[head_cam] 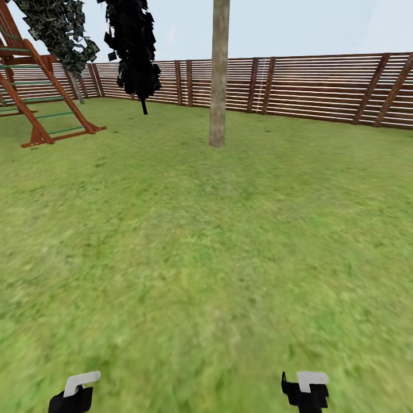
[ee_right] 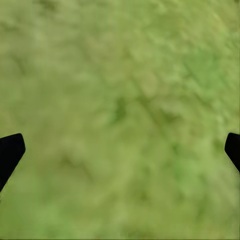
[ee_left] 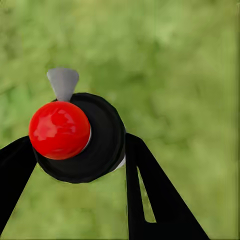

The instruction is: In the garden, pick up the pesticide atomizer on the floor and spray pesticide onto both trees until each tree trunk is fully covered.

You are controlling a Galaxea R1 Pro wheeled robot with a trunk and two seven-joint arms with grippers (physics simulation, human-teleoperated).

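Note:
The pesticide atomizer (ee_left: 102, 142), a dark round body with a red cap (ee_left: 60, 130) and a grey nozzle (ee_left: 63, 82), sits between the black fingers of my left gripper (ee_left: 80, 167), which is shut on it above the grass. In the head view my left gripper (head_cam: 74, 394) is at the bottom edge, low over the lawn. My right gripper (head_cam: 307, 393) is also at the bottom edge. It stands open (ee_right: 120, 150) with only grass between its fingers. A thick bare tree trunk (head_cam: 218, 74) rises straight ahead, across a wide stretch of lawn.
A brown slatted fence (head_cam: 321, 86) closes the garden's far side. A wooden play frame (head_cam: 40, 97) stands at the far left. A black-leaved tree (head_cam: 135, 51) and a mottled-leaved one (head_cam: 60, 28) stand near the fence. Open lawn (head_cam: 206, 246) lies between me and the trunk.

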